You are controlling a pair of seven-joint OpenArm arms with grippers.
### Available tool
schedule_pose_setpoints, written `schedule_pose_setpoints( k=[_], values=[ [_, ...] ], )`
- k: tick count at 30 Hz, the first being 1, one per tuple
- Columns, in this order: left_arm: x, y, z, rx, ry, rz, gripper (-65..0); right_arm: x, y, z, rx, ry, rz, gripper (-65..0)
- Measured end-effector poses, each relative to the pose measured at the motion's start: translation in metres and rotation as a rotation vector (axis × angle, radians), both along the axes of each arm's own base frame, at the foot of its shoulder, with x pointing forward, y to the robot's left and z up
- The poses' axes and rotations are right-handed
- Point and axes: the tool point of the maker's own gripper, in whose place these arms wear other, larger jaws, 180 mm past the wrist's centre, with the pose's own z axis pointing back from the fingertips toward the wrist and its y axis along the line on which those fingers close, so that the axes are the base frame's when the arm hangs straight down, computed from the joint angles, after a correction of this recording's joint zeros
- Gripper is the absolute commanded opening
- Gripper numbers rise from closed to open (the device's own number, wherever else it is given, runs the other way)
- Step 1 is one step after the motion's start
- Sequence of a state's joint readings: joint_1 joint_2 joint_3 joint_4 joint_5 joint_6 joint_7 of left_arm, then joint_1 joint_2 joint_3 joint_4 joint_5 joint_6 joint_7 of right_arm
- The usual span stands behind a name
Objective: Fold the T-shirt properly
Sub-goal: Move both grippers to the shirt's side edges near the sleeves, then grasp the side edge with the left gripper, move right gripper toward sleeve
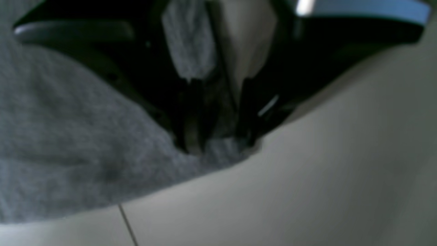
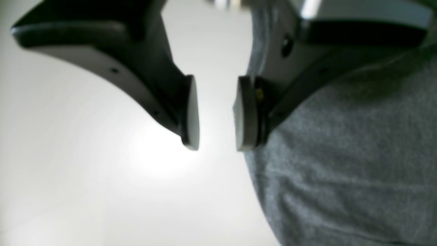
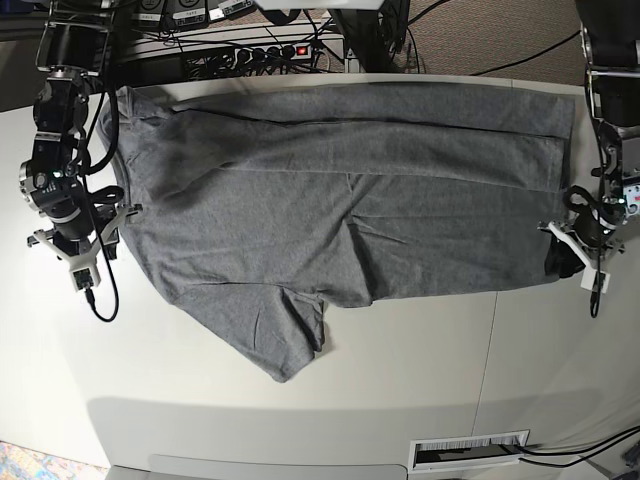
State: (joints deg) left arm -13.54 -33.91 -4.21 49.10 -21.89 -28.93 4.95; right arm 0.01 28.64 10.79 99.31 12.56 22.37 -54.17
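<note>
One heather-grey short-sleeved cotton T-shirt (image 3: 340, 190) lies on one pale tabletop (image 3: 420, 370). Two black robot arms work at it — one left gripper (image 3: 572, 252) and one right gripper (image 3: 100, 228). One black power strip (image 3: 265, 52) sits behind — one red switch lit.

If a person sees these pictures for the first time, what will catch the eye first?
The big grey T-shirt spread across the white table, one sleeve pointing to the near edge. Next, the two arms at its ends: the left gripper has its jaws part open at the T-shirt's edge, while the right gripper stands open beside the cloth.
</note>
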Motion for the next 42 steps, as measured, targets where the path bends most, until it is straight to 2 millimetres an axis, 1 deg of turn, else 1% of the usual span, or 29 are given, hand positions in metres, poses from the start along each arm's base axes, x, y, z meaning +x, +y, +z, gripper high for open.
schedule_pose_setpoints(
  k=[4,5,8,10,11,12,14,15,17,21,22,24,26,31,33,42],
  values=[
    [0.001,-0.001,-0.001,0.019,0.001,-0.012,-46.2,0.000,-0.008,0.005,-0.030,-0.001,-0.001,-45.9],
    [0.001,-0.001,-0.001,0.019,0.000,-0.012,-47.4,0.001,-0.008,0.006,-0.030,-0.007,0.001,-45.9],
    [0.000,-0.004,-0.001,0.013,0.001,-0.025,-55.5,0.003,-0.007,0.008,-0.023,-0.022,0.008,-45.9],
    [0.000,-0.007,-0.001,0.006,0.002,-0.039,-56.6,0.005,-0.006,0.010,-0.021,-0.036,0.014,-45.9],
    [-0.001,-0.009,0.000,0.001,0.003,-0.050,-56.0,0.005,-0.005,0.011,-0.020,-0.042,0.017,-45.9],
    [-0.001,-0.011,0.000,-0.006,0.003,-0.067,-53.6,0.006,-0.005,0.011,-0.019,-0.045,0.018,-45.9],
    [-0.002,-0.016,0.002,-0.012,0.011,-0.110,-46.4,0.007,-0.004,0.012,-0.018,-0.052,0.022,-45.9],
    [0.000,-0.014,0.004,-0.004,0.010,-0.110,-43.7,0.007,-0.004,0.012,-0.017,-0.055,0.023,-45.9],
    [0.008,-0.010,0.012,0.007,-0.007,-0.097,-41.3,0.007,-0.004,0.012,-0.018,-0.055,0.022,-45.9],
    [0.022,0.000,0.028,0.026,-0.049,-0.069,-41.3,0.007,-0.004,0.012,-0.017,-0.054,0.023,-45.9],
    [0.023,0.006,0.029,0.040,-0.052,-0.041,-41.3,0.007,-0.004,0.012,-0.017,-0.055,0.023,-45.9],
    [0.025,0.012,0.029,0.056,-0.055,-0.012,-41.3,0.007,-0.004,0.012,-0.017,-0.055,0.022,-45.9],
    [0.024,0.014,0.027,0.083,-0.044,-0.014,-41.3,0.007,-0.004,0.012,-0.017,-0.055,0.023,-45.9],
    [0.017,0.004,0.012,0.078,-0.010,-0.030,-41.3,0.007,-0.004,0.012,-0.017,-0.055,0.022,-45.9],
    [0.012,0.006,0.005,0.102,0.028,-0.037,-41.3,0.007,-0.004,0.012,-0.017,-0.052,0.022,-45.9],
    [0.008,0.011,-0.002,0.095,0.050,-0.017,-41.6,0.006,-0.005,0.011,-0.019,-0.044,0.018,-45.9]
  ],
)
